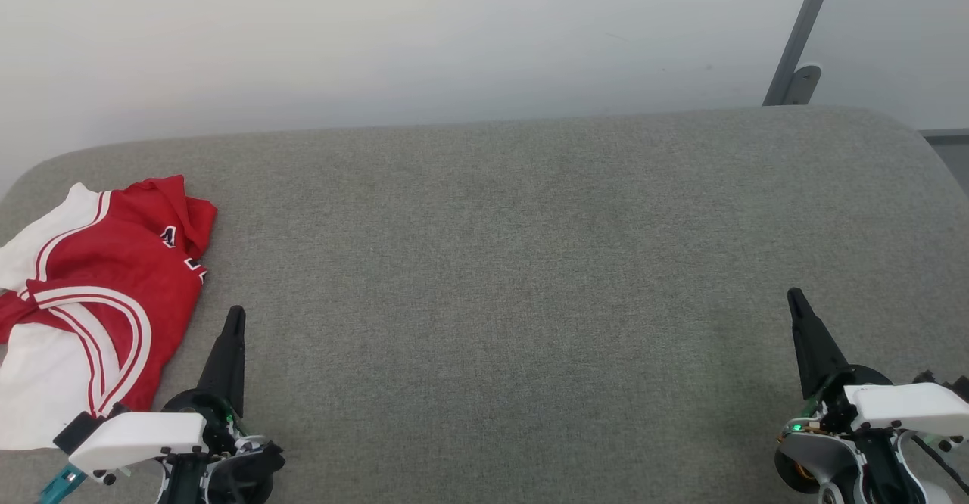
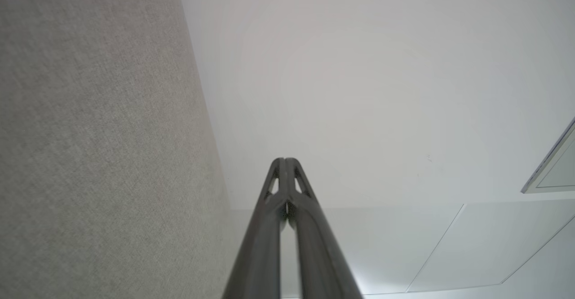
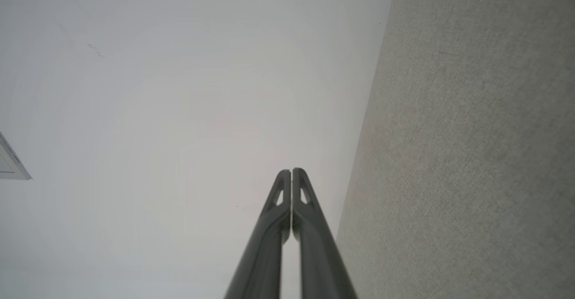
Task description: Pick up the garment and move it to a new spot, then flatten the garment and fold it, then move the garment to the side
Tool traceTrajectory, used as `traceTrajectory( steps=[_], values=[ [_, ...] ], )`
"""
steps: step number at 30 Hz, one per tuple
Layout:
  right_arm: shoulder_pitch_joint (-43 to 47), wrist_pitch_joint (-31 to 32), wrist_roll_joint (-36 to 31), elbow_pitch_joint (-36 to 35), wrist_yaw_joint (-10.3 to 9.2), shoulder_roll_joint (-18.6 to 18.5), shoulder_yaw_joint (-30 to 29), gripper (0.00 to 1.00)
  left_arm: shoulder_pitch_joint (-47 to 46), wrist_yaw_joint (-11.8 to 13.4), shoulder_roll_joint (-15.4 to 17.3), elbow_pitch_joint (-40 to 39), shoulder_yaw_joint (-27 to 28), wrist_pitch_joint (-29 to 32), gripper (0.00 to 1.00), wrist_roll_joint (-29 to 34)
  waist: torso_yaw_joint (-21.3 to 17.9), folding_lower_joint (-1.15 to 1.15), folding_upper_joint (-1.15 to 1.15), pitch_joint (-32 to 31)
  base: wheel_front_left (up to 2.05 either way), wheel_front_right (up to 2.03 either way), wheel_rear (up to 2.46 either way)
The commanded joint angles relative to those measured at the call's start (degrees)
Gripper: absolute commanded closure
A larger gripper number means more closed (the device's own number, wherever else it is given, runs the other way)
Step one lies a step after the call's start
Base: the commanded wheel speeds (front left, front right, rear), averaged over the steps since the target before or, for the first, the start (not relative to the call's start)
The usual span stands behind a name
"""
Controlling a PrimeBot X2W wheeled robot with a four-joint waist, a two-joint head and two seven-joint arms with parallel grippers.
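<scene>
Nothing looks done — the garment (image 1: pixel 98 284) lies crumpled at left; our left gripper (image 1: pixel 236 313) and right gripper (image 1: pixel 795 294), fingers together, hold nothing.

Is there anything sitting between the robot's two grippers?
No, nothing. Between the left gripper and the right gripper there is just bare grey cushion, as the head view shows. The red shirt lies off past the left gripper.
</scene>
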Motion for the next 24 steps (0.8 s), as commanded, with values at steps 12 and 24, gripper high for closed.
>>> traceTrajectory(
  steps=[12, 24],
  values=[
    [-0.6, 0.0, -0.2, 0.0, 0.45, 0.1, 0.0, 1.00, -0.7, 0.0, 0.0, -0.1, 0.1, 0.3, 1.00, 0.3, 0.0, 0.00, 0.00, 0.0, 0.00, 0.00, 0.00],
    [1.0, 0.0, 0.0, 1.4, -0.11, 0.2, 0.1, 0.00, 0.9, 0.0, -0.3, 1.3, 0.0, -0.1, 0.00, 0.0, 0.0, 0.00, 0.00, 0.0, 0.00, 0.00, 0.00]
  ],
)
